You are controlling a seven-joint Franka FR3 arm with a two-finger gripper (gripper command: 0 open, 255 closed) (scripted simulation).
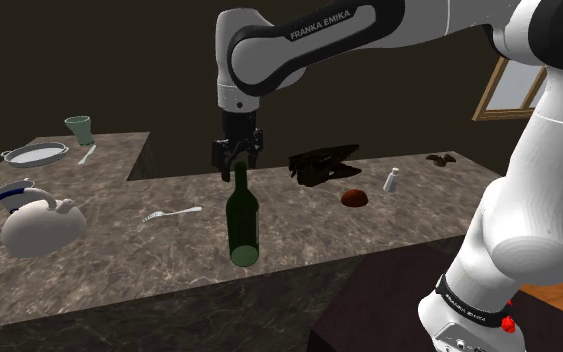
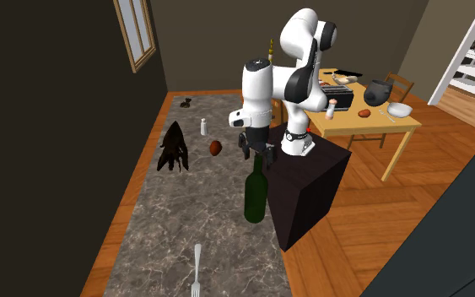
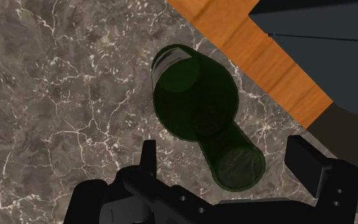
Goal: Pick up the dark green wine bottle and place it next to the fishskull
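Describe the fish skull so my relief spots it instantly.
In the shoulder view, find the marbled counter, then look right of the green bottle. The fish skull is the black jagged shape; its neighbours are a brown lump and a white shaker.

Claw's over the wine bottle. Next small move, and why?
Probably ease straight down a little. The claw is open and the upright dark green wine bottle has its neck between the fingers, untouched; in the shoulder view the tips reach only the very top. A lower hold on the neck looks safer before shutting.
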